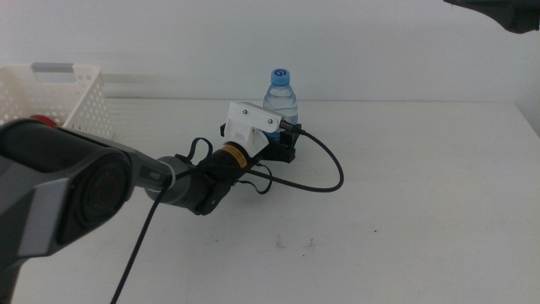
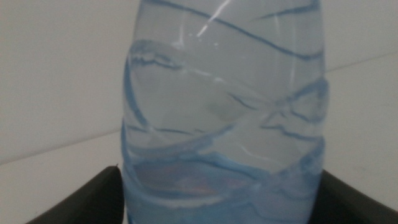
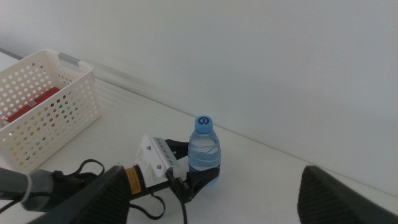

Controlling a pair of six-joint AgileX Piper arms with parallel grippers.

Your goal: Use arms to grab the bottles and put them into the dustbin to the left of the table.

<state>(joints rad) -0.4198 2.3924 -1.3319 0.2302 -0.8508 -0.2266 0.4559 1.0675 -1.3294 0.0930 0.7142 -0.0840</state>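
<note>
A clear water bottle with a blue cap stands upright at the back middle of the table. My left gripper reaches it from the left, open, with one jaw on each side of its base. In the left wrist view the bottle fills the picture between the two jaws of the left gripper. A red can lies inside the white dustbin at the back left. My right gripper hangs high above the table, open and holding nothing.
A black cable loops in the air to the right of the left wrist. The table's front and right parts are bare white, with a few small dark marks near the front. A white wall rises behind the table.
</note>
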